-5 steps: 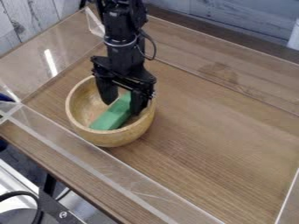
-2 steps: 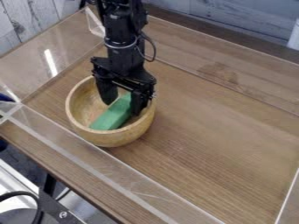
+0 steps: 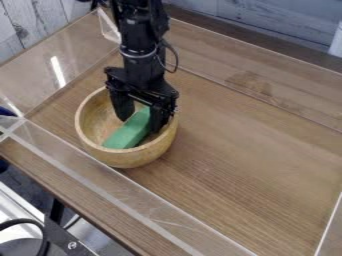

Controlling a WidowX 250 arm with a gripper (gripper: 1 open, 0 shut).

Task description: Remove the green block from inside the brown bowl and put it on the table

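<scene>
Right now the claw (image 3: 143,110) is down inside the brown bowl (image 3: 94,118), its fingers spread wide, one on each side of the green block (image 3: 128,131). Whether either finger touches the block is too small to tell, but the jaws stand open and grip nothing. The green block lies in the bowl, on its inner floor, slanting from the lower left of the view up toward the right, where its far end runs in between the dark fingers. Its near end is plainly visible, bright against the pale wood.

The bowl is round and light brown, with a thick rim that shows all along the near side. It sits upright on the table (image 3: 247,150), toward the left part of the view and close to the clear low wall (image 3: 120,190) that runs diagonally along the table's near edge. The arm (image 3: 138,40) is black and comes in from the top of the view, reaching down over the far side of the bowl and covering part of the rim there. A thin dark cable (image 3: 173,52) loops out beside it on the right.

To the right of the bowl, the brown wood-grain tabletop stretches away as a broad bare surface. Beyond the table's far edge there is a pale, weathered plank surface (image 3: 267,18), and past the near left corner, dark cables (image 3: 27,222) curl outside the clear wall.
</scene>
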